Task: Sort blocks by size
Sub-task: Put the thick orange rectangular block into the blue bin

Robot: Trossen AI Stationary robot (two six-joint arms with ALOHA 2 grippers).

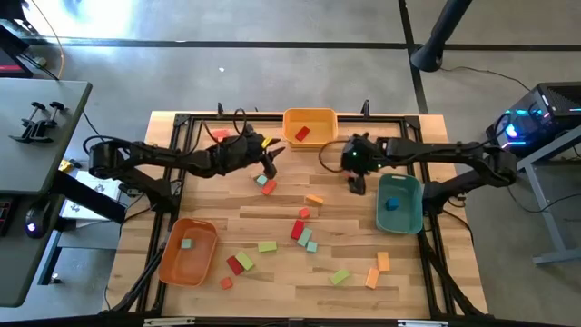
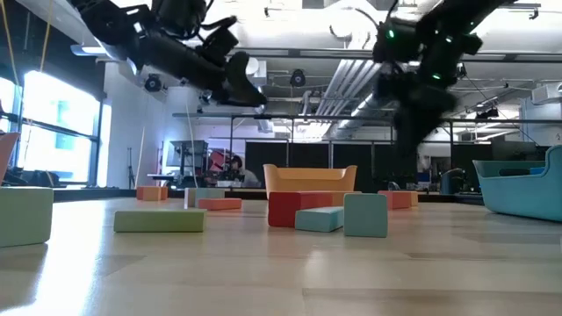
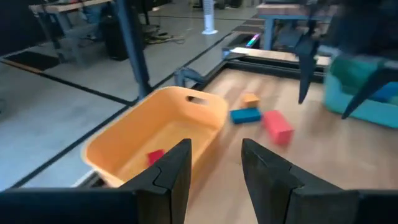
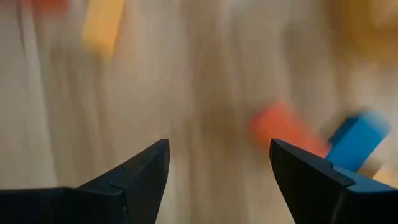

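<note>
Several blocks lie scattered on the wooden table (image 1: 209,213): a red and a teal one (image 1: 266,184) near the middle, an orange one (image 1: 314,200), a red one (image 1: 297,227), green ones (image 1: 267,246) and orange ones (image 1: 372,277) toward the near edge. My left gripper (image 3: 214,146) hovers open and empty above the table, just left of the yellow tray (image 3: 155,134), which holds a red block (image 3: 155,157). My right gripper (image 4: 217,146) hangs open and empty, pointing down, left of the teal tray (image 1: 399,202); a red block (image 4: 283,127) and a blue block (image 4: 354,143) lie below it.
The orange tray (image 1: 188,250) at the near left holds a green block (image 1: 186,243). The teal tray holds a blue block (image 1: 392,203). A black frame (image 1: 182,123) runs around the table's edges. Both arms reach in over the far half, leaving the near half to the loose blocks.
</note>
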